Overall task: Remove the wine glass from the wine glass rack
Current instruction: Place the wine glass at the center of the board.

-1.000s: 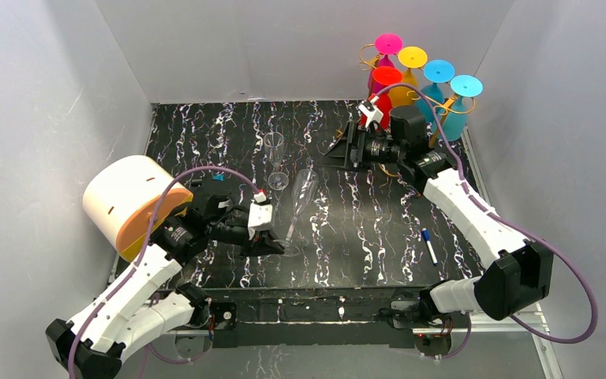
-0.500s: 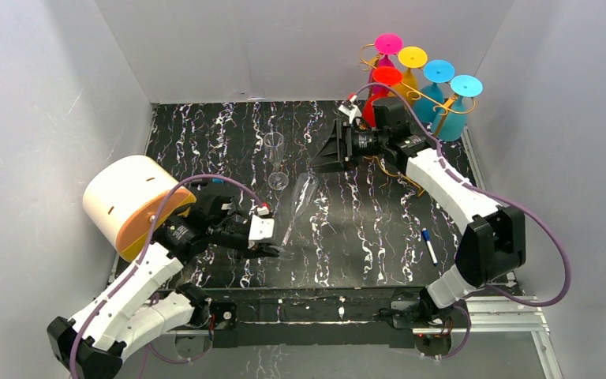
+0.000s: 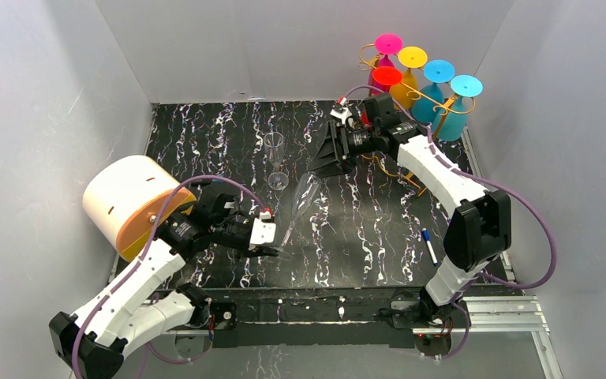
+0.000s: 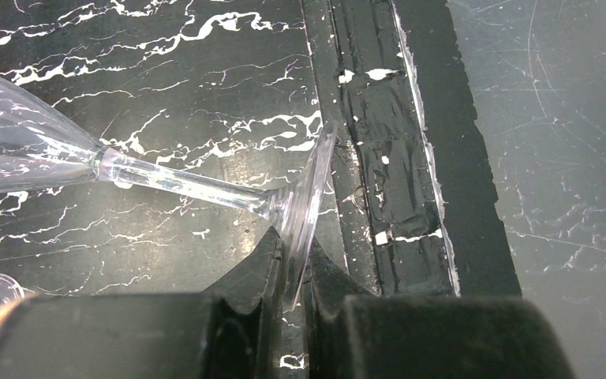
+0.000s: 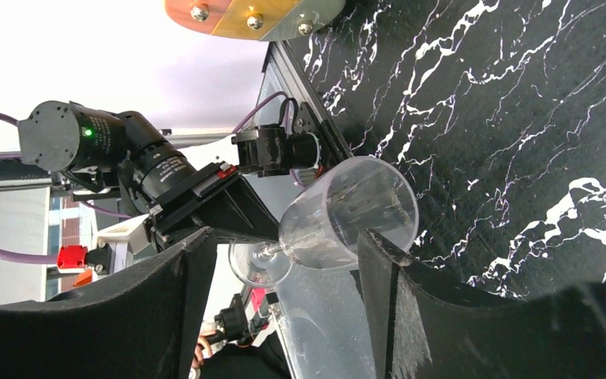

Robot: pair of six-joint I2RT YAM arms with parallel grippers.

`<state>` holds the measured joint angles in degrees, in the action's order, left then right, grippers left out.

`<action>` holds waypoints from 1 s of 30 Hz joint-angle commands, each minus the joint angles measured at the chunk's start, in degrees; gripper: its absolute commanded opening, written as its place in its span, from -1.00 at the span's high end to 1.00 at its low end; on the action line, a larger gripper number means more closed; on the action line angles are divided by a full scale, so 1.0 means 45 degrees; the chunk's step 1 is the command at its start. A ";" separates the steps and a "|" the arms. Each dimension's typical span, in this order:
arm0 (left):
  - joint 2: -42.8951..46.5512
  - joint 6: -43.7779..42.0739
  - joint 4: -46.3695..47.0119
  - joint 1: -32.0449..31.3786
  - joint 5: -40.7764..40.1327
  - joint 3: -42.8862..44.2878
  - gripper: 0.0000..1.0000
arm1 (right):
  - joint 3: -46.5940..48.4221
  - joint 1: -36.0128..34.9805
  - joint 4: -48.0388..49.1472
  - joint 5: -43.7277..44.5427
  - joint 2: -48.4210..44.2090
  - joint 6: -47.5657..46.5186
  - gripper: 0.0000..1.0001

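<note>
The gold wire wine glass rack [image 3: 435, 101] stands at the back right with several coloured glasses hanging upside down, among them a red one [image 3: 385, 79] and a light blue one [image 3: 464, 87]. My left gripper [image 3: 272, 249] is shut on the foot of a clear wine glass [image 3: 300, 201] and holds it tilted above the table. The left wrist view shows the foot [image 4: 304, 213] pinched between the fingers. My right gripper [image 3: 321, 162] is open, left of the rack, at the glass's bowl. In the right wrist view the bowl [image 5: 347, 213] lies between the spread fingers [image 5: 383, 292].
A second clear glass [image 3: 274, 150] stands upright on the black marbled table [image 3: 379, 229], just left of the held glass. A large white and orange cylinder [image 3: 130, 201] lies at the left. A pen [image 3: 428, 245] lies at the right front.
My right gripper has moved slightly left, closer to the bowl of the clear glass. My left gripper has shifted slightly, still holding the glass's foot.
</note>
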<state>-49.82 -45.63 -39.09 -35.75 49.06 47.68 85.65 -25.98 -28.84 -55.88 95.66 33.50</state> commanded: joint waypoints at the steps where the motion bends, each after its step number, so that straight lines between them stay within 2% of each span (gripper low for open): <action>1: 0.0302 -0.0625 0.0075 -0.0025 0.0165 0.0409 1.00 | 0.0742 -0.0008 -0.1138 -0.0466 0.0282 -0.0694 -0.46; 6: 0.0349 -0.0729 0.0056 -0.0025 0.0228 0.0472 1.00 | 0.0776 -0.0067 -0.0878 -0.1658 0.0408 -0.0725 -0.36; 9: 0.0303 -0.0759 0.0103 -0.0015 0.0163 0.0442 1.00 | 0.0900 -0.0096 -0.0876 -0.2270 0.0480 -0.0852 -0.20; 15: 0.0050 -0.0877 0.0304 -0.0024 -0.0136 0.0449 1.00 | 0.0997 -0.0197 -0.1043 -0.3765 0.0423 -0.1196 -0.17; 23: 0.0162 -0.0865 0.0452 -0.0025 -0.0298 0.0491 1.00 | 0.1105 -0.0474 -0.2054 -0.4236 0.0307 -0.1966 -0.06; 30: 0.0401 -0.0713 0.0937 -0.0024 -0.0843 -0.0126 1.00 | 0.0902 -0.0525 -0.1978 -0.4636 0.0149 -0.2083 0.03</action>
<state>-48.53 -49.41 -39.46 -36.27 49.21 47.70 87.83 -26.00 -34.24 -69.17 97.89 24.43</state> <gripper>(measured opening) 0.058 0.504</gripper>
